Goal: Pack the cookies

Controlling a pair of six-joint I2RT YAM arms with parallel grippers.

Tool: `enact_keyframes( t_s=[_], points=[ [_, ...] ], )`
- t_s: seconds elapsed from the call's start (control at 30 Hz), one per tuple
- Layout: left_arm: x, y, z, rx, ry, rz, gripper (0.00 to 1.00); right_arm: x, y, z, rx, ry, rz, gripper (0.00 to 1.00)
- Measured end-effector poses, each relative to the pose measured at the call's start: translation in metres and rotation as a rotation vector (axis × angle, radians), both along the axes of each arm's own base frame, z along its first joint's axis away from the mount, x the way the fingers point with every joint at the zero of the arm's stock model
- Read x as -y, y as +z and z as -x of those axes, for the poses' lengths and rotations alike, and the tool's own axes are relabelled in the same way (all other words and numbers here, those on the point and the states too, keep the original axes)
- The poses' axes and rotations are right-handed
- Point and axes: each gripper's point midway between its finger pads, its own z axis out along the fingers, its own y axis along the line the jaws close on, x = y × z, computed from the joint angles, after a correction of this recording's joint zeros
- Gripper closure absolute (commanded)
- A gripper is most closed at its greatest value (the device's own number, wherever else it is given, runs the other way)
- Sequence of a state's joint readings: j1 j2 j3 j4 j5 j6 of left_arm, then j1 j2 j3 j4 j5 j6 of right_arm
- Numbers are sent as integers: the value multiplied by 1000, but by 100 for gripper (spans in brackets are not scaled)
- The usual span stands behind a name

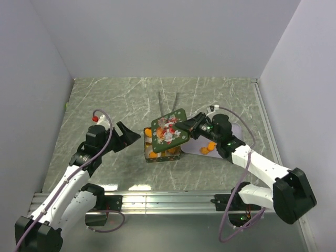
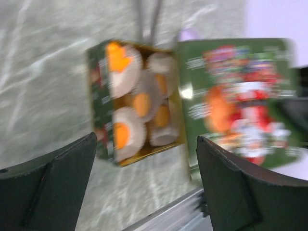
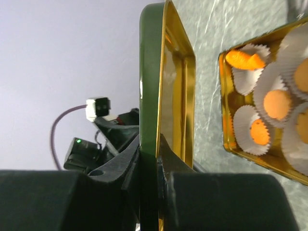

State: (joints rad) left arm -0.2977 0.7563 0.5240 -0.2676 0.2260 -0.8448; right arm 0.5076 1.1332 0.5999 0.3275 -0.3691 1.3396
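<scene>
A green tin [image 1: 164, 158] stands mid-table, holding white paper cups with orange cookies [image 1: 153, 154] in them. In the left wrist view the tin [image 2: 96, 91] is blurred, and its cookies [image 2: 121, 134] show in the cups. My right gripper [image 1: 185, 127] is shut on the edge of the tin's green printed lid [image 1: 169, 131], holding it tilted over the tin's right side. The right wrist view has the lid [image 3: 148, 96] edge-on between my fingers [image 3: 156, 161], with the tin's gold rim [image 3: 224, 110] and cookies [image 3: 277, 104] to the right. My left gripper [image 1: 127, 137] stands open and empty, just left of the tin.
A pale plate [image 1: 195, 148] under the right arm carries a few more orange cookies [image 1: 206, 149]. Metal tongs [image 1: 168, 102] lie behind the tin. Walls close in the table on three sides, and an aluminium rail [image 1: 168, 198] runs along the near edge.
</scene>
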Motion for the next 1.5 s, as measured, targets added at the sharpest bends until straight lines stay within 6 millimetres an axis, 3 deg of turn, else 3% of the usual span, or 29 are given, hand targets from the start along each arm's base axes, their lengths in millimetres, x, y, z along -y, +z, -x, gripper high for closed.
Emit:
enact_keyframes(
  t_s=[0.2, 0.4, 0.8, 1.03, 1.27, 1.5],
  points=[
    [14, 31, -3, 128, -51, 105, 10, -37, -19, 8, -43, 73, -5, 100],
    [19, 17, 10, 140, -86, 158, 13, -65, -28, 7, -57, 109, -8, 100],
    [23, -43, 15, 11, -106, 143, 14, -75, -39, -6, -58, 52, -13, 100],
    [28, -47, 2, 33, -119, 142, 16, -70, -49, -7, -63, 19, 5, 100],
    [36, -71, -9, -34, -144, 136, 27, -63, -69, -3, -95, 1, 39, 100],
    [46, -67, -25, -10, -177, 159, 31, -59, -72, -4, -93, -7, 44, 100]
  ],
)
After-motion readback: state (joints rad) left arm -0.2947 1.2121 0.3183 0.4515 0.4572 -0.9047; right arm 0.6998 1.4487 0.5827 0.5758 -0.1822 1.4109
